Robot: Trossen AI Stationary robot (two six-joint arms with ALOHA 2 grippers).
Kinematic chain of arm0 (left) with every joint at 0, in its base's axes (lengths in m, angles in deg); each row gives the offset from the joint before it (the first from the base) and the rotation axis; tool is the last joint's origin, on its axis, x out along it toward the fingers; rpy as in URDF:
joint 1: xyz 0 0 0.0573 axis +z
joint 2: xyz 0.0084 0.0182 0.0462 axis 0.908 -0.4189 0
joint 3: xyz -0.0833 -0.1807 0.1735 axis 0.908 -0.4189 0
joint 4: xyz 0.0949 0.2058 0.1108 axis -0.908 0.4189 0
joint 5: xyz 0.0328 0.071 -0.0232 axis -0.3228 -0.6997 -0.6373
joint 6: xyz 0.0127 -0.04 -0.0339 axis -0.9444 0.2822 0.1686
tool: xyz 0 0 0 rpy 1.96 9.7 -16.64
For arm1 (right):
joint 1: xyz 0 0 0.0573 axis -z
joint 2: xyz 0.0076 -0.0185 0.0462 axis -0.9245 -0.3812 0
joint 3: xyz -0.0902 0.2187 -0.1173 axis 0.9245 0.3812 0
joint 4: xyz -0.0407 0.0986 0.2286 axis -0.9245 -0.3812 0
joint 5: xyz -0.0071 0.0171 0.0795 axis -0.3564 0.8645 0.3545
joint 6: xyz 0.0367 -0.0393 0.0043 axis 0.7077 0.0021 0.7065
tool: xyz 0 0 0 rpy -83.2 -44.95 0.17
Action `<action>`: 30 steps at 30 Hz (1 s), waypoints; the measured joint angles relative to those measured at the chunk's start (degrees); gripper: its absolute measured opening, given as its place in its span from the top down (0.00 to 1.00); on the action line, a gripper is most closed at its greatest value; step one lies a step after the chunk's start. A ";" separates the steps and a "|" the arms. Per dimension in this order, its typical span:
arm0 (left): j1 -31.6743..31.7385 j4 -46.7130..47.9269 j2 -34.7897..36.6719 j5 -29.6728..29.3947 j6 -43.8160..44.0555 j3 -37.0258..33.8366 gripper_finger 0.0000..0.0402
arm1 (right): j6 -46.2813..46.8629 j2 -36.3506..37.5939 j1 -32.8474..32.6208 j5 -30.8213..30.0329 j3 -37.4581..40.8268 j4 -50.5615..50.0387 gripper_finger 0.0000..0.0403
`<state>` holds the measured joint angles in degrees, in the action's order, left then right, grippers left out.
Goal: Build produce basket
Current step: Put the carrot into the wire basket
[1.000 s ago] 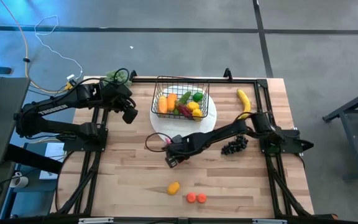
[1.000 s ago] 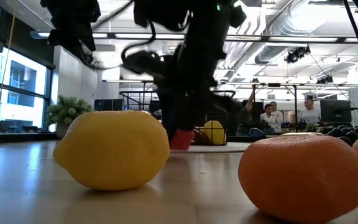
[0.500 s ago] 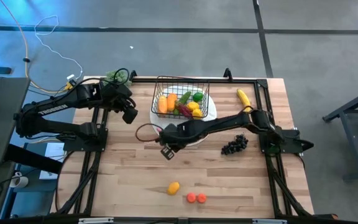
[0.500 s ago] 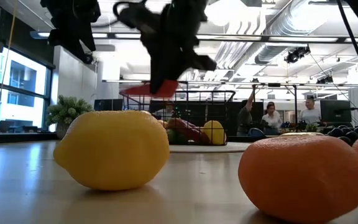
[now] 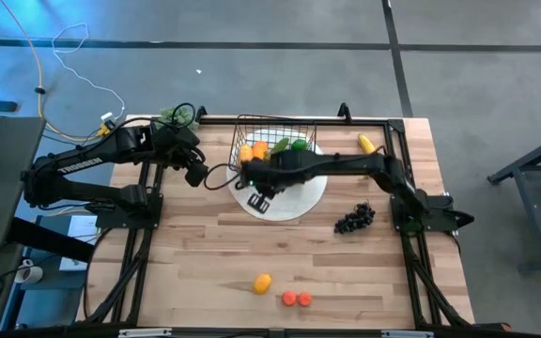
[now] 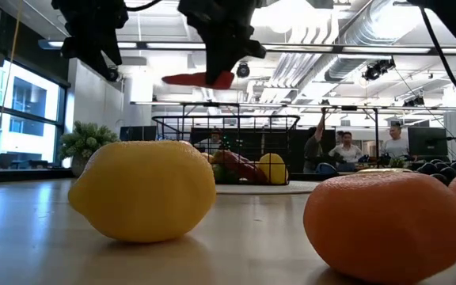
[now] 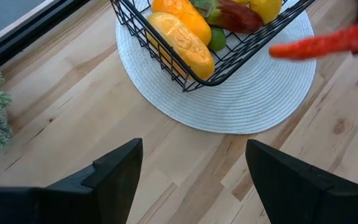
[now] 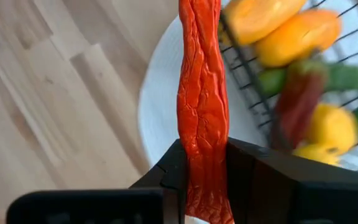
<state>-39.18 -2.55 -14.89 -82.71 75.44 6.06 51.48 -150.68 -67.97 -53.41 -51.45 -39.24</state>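
Since the earlier frames the right hand (image 5: 257, 191) has swung from mid-surface up and toward the far side, and now hangs over the near-left corner of the basket (image 5: 275, 141), carrying a red chilli (image 6: 198, 78).

Right hand: clamped on the chilli, which sticks out forward past the fingers (image 8: 253, 177). In the low view the chilli rides above the basket rim, presumably so it clears the wire wall before being dropped in.

Basket sits on a round white plate (image 5: 303, 192) at the far centre of the surface (image 5: 195, 244). Already inside: orange and yellow pieces, something green, a dark red piece.

Left hand (image 7: 191, 171): fingers apart, holding nothing, parked off the basket's left side, likely kept back so the right arm has room.

Still out on the surface: banana (image 5: 367, 144) at far right, grapes (image 5: 355, 220) right of centre, lemon (image 5: 263, 283) and two orange pieces (image 5: 296, 299) near the front edge.

Judgement: task partly done; chilli placement is the step in hand.
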 joint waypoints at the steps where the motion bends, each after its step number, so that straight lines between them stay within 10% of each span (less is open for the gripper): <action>1: 0.01 0.00 0.00 0.00 0.00 0.00 0.31 | -2.12 0.00 0.68 0.01 -0.81 -0.67 0.89; 18: 0.00 -0.02 0.00 0.00 0.00 -0.01 0.31 | -48.62 0.00 14.43 1.05 -4.15 -10.79 0.87; 30: -0.01 -0.04 0.00 -0.15 0.14 -0.01 0.31 | -63.74 0.00 22.21 2.18 -4.11 -10.61 0.86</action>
<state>-39.19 -2.59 -14.89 -82.86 75.58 6.05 -12.26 -150.68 -45.76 -51.24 -55.55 -49.85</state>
